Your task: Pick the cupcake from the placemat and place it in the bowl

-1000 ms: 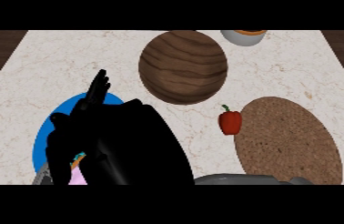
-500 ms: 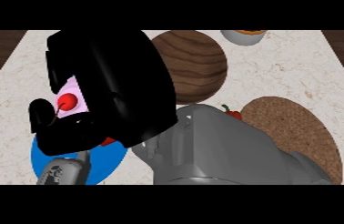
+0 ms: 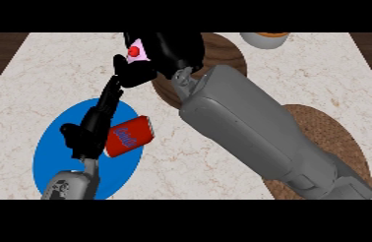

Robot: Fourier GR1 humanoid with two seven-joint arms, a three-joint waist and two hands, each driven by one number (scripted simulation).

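Our right hand [image 3: 163, 51] curls round the pink cupcake [image 3: 136, 53] beside the wooden bowl [image 3: 229, 51]; our left hand [image 3: 91, 130] hangs relaxed over the blue placemat [image 3: 54, 152].

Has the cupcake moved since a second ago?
Yes. The cupcake, held in the right hand, has gone from low over the blue placemat up toward the wooden bowl at the counter's far side.

A placemat [image 3: 62, 152] lies at the counter's [image 3: 65, 69] left with a red packet [image 3: 129, 136] on its right part. A wooden bowl [image 3: 227, 56] sits behind centre, a cup [image 3: 264, 38] behind and right of it, and a round mat [image 3: 330, 142] at the right.
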